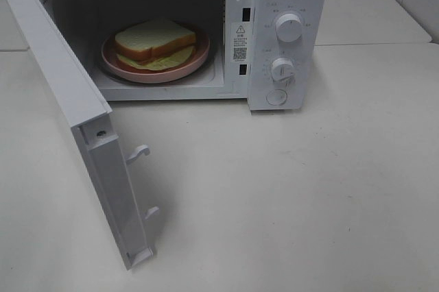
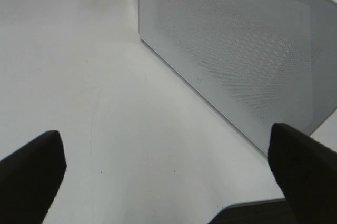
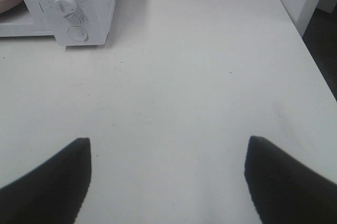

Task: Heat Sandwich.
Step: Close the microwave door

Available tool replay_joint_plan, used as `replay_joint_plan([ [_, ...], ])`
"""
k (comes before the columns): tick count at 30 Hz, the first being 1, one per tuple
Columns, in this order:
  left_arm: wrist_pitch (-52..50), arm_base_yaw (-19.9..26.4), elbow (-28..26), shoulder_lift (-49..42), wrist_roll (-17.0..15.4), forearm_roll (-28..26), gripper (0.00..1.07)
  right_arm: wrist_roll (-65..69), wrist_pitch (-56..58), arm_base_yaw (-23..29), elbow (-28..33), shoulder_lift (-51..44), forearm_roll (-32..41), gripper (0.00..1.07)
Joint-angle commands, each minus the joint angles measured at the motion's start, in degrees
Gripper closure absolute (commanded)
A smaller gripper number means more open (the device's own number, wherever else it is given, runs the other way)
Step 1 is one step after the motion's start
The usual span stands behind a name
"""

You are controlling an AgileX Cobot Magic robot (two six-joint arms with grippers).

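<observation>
White table [image 1: 309,203] is holding the microwave [image 1: 288,4], and the sandwich [image 1: 154,38] is sitting inside it on the pink plate [image 1: 200,59]. The left gripper [image 2: 166,148] and right gripper [image 3: 168,150] are gaping wide, holding nothing; shoving the open door [image 1: 113,189] too hard could be sliding the microwave away.

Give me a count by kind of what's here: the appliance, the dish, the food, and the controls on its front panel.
Microwave: 1
Pink plate: 1
Sandwich: 1
Rotary knobs: 2
Round button: 1
Total: 6
</observation>
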Motion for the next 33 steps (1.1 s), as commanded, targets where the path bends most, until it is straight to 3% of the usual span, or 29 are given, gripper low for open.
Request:
replay_joint_plan([
  [1,-4.1,-0.2,-1.8,3.7,0.5,-0.5,0.09,-0.2,-0.9,-0.4,0.1,-1.5,0.2,0.31],
  [6,-8.1,-0.2,-2.0,8.5,0.6,-0.3,0.12,-0.2,-0.9,-0.4,0.1,-1.5,0.2,0.31],
  [8,-10.1,-0.2,-2.0,11.2,0.6,-0.3,0.18,-0.2,-0.9,-0.4,0.1,-1.5,0.2,0.31],
  [11,-13.5,-0.2,-2.0,17.0,0.6,0.0,0.40,-0.2,-0.9,-0.4,0.1,-1.5,0.2,0.31],
  [12,-13.5,-0.2,-2.0,17.0,0.6,0.0,0.40,-0.2,-0.9,-0.4,0.1,-1.5,0.2,0.31],
  [14,-15.1,-0.2,-2.0,20.7,0.6,0.5,0.57,-0.2,-0.9,-0.4,0.1,-1.5,0.2,0.31],
  [17,-17.2,-0.2,-2.0,23.1,0.6,0.5,0.67,-0.2,-0.9,-0.4,0.1,-1.5,0.2,0.31],
  [20,-21.5,-0.2,-2.0,28.2,0.6,0.5,0.89,-0.2,-0.9,-0.4,0.1,-1.5,0.2,0.31],
  [21,-21.5,-0.2,-2.0,28.2,0.6,0.5,0.89,-0.2,-0.9,-0.4,0.1,-1.5,0.2,0.31],
  [23,-25.3,-0.2,-2.0,31.9,0.6,0.5,1.07,-0.2,-0.9,-0.4,0.1,-1.5,0.2,0.31],
  [31,-39.8,-0.2,1.4,38.6,0.9,0.4,1.07,-0.3,-0.9,-0.4,0.1,-1.5,0.2,0.32],
  [33,-49.2,-0.2,4.4,40.9,1.7,0.4,1.07,-0.3,-0.9,-0.4,0.1,-1.5,0.2,0.33],
])
